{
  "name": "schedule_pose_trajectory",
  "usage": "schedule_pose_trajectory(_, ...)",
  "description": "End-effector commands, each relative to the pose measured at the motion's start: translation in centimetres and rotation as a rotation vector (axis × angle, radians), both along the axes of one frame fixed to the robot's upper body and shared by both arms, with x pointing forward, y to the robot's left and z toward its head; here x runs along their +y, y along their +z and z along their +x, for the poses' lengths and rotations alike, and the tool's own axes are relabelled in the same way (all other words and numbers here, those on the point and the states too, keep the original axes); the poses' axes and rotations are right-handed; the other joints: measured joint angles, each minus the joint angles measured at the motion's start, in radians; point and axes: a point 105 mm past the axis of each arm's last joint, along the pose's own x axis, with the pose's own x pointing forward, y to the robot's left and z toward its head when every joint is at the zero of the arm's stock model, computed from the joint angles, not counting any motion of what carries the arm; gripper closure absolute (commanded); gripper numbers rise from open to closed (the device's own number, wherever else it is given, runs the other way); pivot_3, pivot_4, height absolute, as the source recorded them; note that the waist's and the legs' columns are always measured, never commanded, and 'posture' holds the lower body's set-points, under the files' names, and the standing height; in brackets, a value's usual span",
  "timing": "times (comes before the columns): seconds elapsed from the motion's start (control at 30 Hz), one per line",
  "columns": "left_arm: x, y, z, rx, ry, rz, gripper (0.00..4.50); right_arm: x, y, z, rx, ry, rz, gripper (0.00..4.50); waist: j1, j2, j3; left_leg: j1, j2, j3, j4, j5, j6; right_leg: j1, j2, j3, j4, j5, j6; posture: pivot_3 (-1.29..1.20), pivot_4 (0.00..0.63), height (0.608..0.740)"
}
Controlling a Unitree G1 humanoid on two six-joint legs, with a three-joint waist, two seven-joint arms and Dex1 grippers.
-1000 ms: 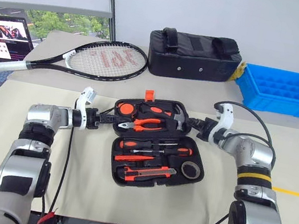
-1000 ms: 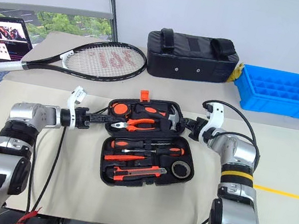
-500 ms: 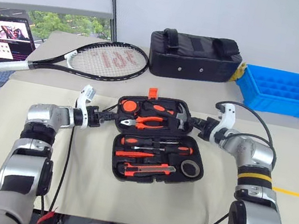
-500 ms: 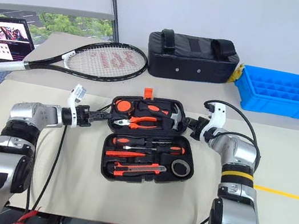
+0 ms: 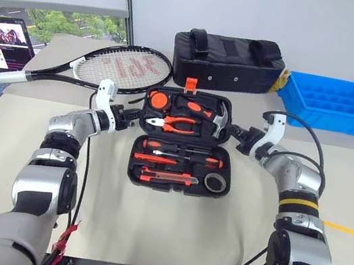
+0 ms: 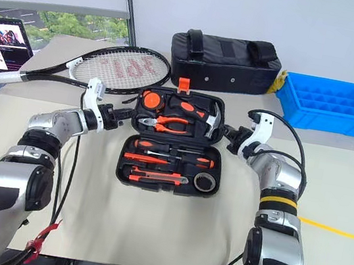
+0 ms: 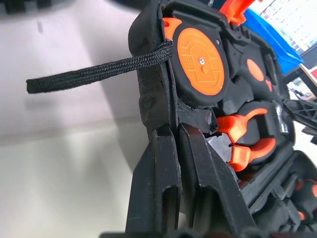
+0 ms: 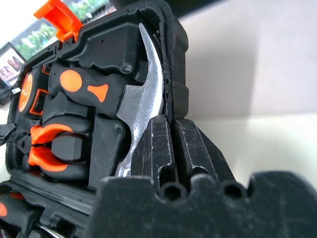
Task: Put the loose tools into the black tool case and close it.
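Observation:
The black tool case [image 5: 178, 186] lies open on the middle of the table, and its lid [image 5: 190, 99] with the orange latch [image 5: 190, 83] is tilted up off the cloth. In the base lie two orange-and-black screwdrivers [image 5: 183, 155], a slim red screwdriver [image 5: 146, 157], the utility knife [image 5: 168, 175] and the grey tape roll [image 5: 214, 181]. Pliers, a hammer and a tape measure sit in the lid. My left gripper [image 5: 133, 112] is shut on the lid's left rim [image 7: 148, 99]. At the lid's right rim [image 8: 173, 64], beside the hammer head, my right gripper [image 5: 235, 134] is shut on the edge.
A tennis racket [image 5: 116, 67] lies behind the case to the left, beside a laptop [image 5: 0, 46]. A black fabric bag [image 5: 227, 62] and a blue bin [image 5: 333, 105] stand at the back. A black cord [image 7: 94, 74] hangs off the lid's left rim.
The left gripper has closed on the lid's left rim. Both hands have risen and the lid has tilted up from lying flat. The camera has shifted too.

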Motion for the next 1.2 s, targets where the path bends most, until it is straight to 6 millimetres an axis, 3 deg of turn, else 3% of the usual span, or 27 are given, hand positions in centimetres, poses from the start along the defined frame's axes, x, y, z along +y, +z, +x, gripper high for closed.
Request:
schedule_pose_trajectory(0.03,-0.4,4.3,0.3,-0.203,-0.03,0.048,4.47,0.0,5.4,-0.2,-0.234,0.042,0.034,4.5,-0.001,0.0,0.0,0.0,0.0,0.0,0.0,0.0,0.0,0.0,0.0,-0.001,0.0,0.0,0.0,0.0,0.15,0.729)
schedule_pose_trajectory(0.23,-0.5,3.7,-1.2,-0.387,-0.079,0.193,4.47,0.1,5.4,-1.7,-0.404,0.075,-0.084,4.5,-0.002,0.0,0.0,0.0,0.0,0.0,-0.001,0.0,0.0,0.0,0.0,-0.001,-0.001,0.0,0.0,0.0,0.15,0.729)
schedule_pose_trajectory(0.37,0.0,3.7,-2.1,-0.516,-0.041,0.292,4.47,-0.4,4.6,-2.8,-0.493,0.07,-0.15,4.5,-0.002,0.0,0.0,0.0,0.0,0.0,-0.001,0.0,0.0,0.0,0.0,-0.001,-0.001,0.0,0.0,0.0,0.15,0.729)
schedule_pose_trajectory(0.6,0.2,2.5,-3.5,-0.727,-0.012,0.544,4.47,-1.5,1.8,-3.9,-0.636,0.085,-0.422,4.5,0.003,0.0,0.0,0.001,0.0,0.002,0.003,0.0,0.0,0.001,0.0,0.001,-0.001,0.0,0.0,0.0,0.15,0.729)
schedule_pose_trajectory(0.83,0.9,1.7,-4.2,-0.917,0.047,0.74,4.47,-2.4,1.4,-4.5,-0.783,0.08,-0.622,4.5,0.006,0.0,0.0,0.003,0.001,0.003,0.003,0.001,0.001,0.003,0.0,0.002,0.0,0.001,-0.001,0.0,0.15,0.729)
schedule_pose_trajectory(1.07,1.0,0.7,-6.4,-1.142,-0.009,0.952,4.47,-3.2,0.4,-6.2,-0.883,0.153,-0.801,4.5,0.006,0.0,0.0,0.003,0.001,0.004,0.003,0.001,0.001,0.002,-0.001,0.002,0.0,0.001,-0.001,0.0,0.15,0.729)
schedule_pose_trajectory(1.13,0.9,0.2,-7.5,-1.215,-0.079,1.012,4.5,-3.2,-0.3,-7.0,-0.896,0.216,-0.865,3.75,0.006,0.0,0.0,0.003,0.001,0.004,0.003,0.001,0.001,0.002,-0.001,0.002,0.0,0.001,-0.001,0.0,0.15,0.729)
schedule_pose_trajectory(1.2,1.0,-0.6,-8.8,-1.269,-0.178,1.071,3.78,-3.1,-1.1,-8.3,-0.933,0.296,-0.929,3.18,0.006,0.0,0.0,0.003,0.001,0.004,0.003,0.0,0.002,0.003,-0.001,0.002,0.0,0.001,-0.001,0.0,0.15,0.729)
